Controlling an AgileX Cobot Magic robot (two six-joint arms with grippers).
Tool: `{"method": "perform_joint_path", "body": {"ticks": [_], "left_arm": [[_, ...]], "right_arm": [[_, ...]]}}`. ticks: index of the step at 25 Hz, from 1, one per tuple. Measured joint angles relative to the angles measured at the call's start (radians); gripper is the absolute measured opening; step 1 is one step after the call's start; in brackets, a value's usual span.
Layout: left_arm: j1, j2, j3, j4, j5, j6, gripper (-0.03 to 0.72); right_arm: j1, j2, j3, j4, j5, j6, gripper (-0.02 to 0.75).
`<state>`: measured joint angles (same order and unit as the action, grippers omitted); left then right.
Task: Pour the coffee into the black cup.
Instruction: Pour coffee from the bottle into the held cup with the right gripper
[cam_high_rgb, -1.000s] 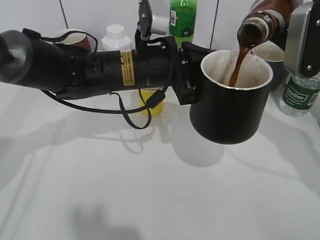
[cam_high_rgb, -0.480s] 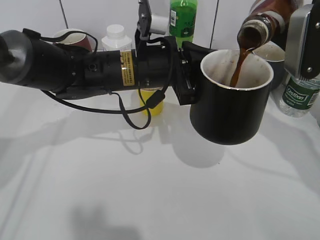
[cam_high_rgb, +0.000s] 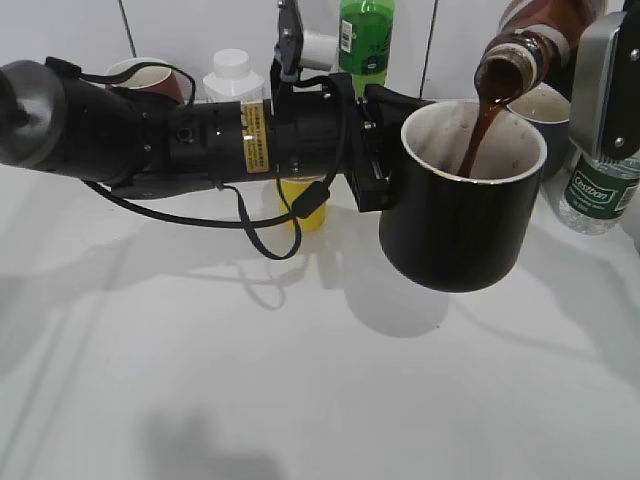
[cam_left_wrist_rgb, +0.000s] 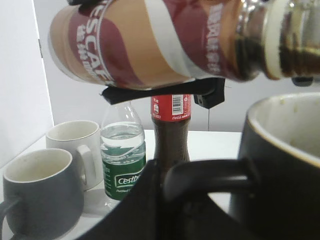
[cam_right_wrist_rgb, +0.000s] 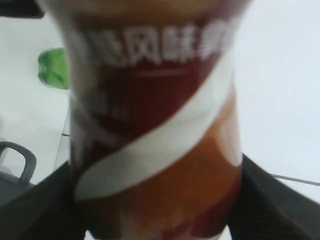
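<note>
Brown coffee streams from finger-clamped bottle into finger-clamped black cup

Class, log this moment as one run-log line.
phase: pouring | left gripper: holds black cup by handle, aloft | right gripper: tilts brown coffee bottle | stream: entering cup

Left arm level across the middle; right gripper raised, jaws clamped.

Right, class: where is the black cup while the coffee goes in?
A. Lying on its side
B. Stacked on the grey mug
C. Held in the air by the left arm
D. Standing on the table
C: the black cup hangs above the table, its shadow beneath, gripped at the handle by the left arm's fingers while the coffee bottle pours.
</note>
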<state>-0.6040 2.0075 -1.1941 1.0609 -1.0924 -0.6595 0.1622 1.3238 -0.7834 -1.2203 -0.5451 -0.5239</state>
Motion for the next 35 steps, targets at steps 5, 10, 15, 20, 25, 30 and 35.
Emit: {"method": "perform_joint_path", "body": {"ticks": [5, 10, 15, 20, 25, 30, 35], "left_arm": [[0.000, 0.000, 0.000, 0.001, 0.000, 0.000, 0.034], [0.000, 0.000, 0.000, 0.001, 0.000, 0.000, 0.034], [0.000, 0.000, 0.000, 0.002, 0.000, 0.000, 0.034], [0.000, 0.000, 0.000, 0.002, 0.000, 0.000, 0.034], [0.000, 0.000, 0.000, 0.005, 0.000, 0.000, 0.034], [0.000, 0.000, 0.000, 0.005, 0.000, 0.000, 0.034], [0.000, 0.000, 0.000, 0.005, 0.000, 0.000, 0.034]], "right_arm": [[0.000, 0.000, 0.000, 0.000, 0.000, -0.010, 0.537], [0.000, 0.000, 0.000, 0.000, 0.000, -0.023, 0.537], [0.000, 0.000, 0.000, 0.000, 0.000, -0.038, 0.537], [0.000, 0.000, 0.000, 0.000, 0.000, -0.054, 0.537], [0.000, 0.000, 0.000, 0.000, 0.000, -0.068, 0.537], [0.000, 0.000, 0.000, 0.000, 0.000, -0.082, 0.537], [0.000, 0.000, 0.000, 0.000, 0.000, -0.099, 0.537]]}}
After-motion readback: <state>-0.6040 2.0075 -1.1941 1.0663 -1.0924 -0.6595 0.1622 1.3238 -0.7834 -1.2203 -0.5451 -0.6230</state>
